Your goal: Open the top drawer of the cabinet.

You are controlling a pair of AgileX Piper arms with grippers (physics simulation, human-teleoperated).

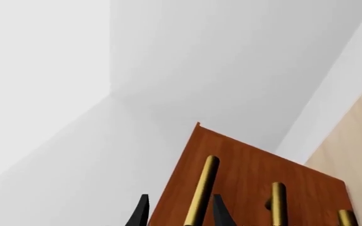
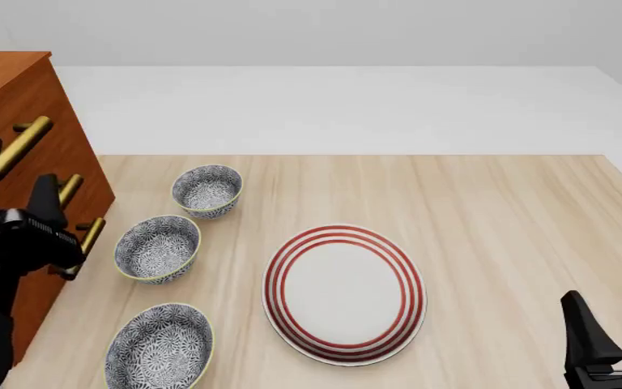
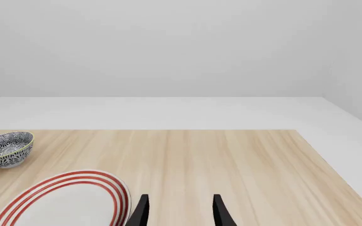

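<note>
Right gripper (image 2: 614, 332) sits low at the near right, fingers spread, holding nothing. Left gripper (image 1: 179, 212) has its fingers parted astride the brass handle (image 1: 201, 192) of the top drawer (image 2: 32, 121). That drawer appears shut, uppermost in the cabinet (image 2: 9, 77) at the table's (image 2: 505, 211) far left.

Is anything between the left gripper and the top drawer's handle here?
Nothing visible. In the left wrist view the open left gripper already straddles the brass handle of the top drawer. The bowls sit on the table beside the cabinet, not between them.
</note>
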